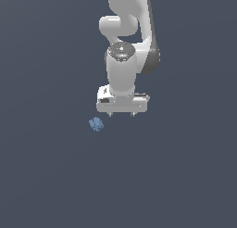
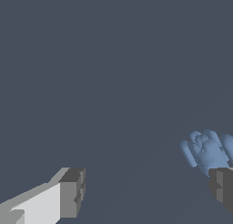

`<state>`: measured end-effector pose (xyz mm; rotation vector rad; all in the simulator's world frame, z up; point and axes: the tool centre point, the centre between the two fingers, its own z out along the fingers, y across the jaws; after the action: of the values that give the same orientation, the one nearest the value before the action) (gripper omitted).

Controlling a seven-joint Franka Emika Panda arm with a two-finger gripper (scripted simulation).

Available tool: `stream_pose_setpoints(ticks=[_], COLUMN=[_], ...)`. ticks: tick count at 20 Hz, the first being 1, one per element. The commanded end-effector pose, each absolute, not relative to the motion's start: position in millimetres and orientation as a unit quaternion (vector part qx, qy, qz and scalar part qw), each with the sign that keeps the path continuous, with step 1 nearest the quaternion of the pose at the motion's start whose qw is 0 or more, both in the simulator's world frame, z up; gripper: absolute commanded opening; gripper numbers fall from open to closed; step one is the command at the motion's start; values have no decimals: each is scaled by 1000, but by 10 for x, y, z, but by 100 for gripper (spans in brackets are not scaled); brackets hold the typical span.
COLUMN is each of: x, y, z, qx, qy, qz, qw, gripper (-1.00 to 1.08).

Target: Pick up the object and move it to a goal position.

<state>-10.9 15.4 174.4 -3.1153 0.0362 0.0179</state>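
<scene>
Progress: early going. The pick has not happened, as far as these views show; the blob [image 1: 96, 124] sits apart from the gripper [image 1: 121, 114], with nothing holding it.

Done: by my reading, only the approach. The arm [image 1: 127, 41] hangs above the flat grey floor [image 1: 46, 185] with its hand pointing down.

Left: line up over the blob, come down, close on it, lift, then carry it to the goal. No goal marker shows in either view, so I cannot say where that is.

Gripper state: spread wide and empty. In the wrist view the two fingertips [image 2: 73, 193] stand far apart with bare floor between them.

Where the blob is: on the floor, near the gripper but off to the exterior view's left of it and a little lower in that picture. In the wrist view it lies just beside one fingertip, outside the gap rather than between the tips.

Blob shape and surface: tiny, pale blue, lumpy, with rounded knobs all over and no clean flat face that I can make out. Far smaller than the hand.

Gripper make: white boxy body, dark grey blocky tips, hard-edged.

Floor: plain matt slate-grey, no texture visible.
</scene>
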Motion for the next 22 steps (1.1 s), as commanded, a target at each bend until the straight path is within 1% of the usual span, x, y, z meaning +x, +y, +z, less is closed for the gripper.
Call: stream_pose_setpoints(ticks=[1,4,10,16,22], x=[-109,-101,-72,-76,-93], y=[154,90,-196,-196,-269], z=[1744,1768,1890,1872,1797], qx=[-1000,-1000,-999,-999,-996], qy=[12,18,43,48,85], qz=[6,3,-7,-6,-5], qw=[13,11,4,4,6], gripper=[100,100,100,100,100])
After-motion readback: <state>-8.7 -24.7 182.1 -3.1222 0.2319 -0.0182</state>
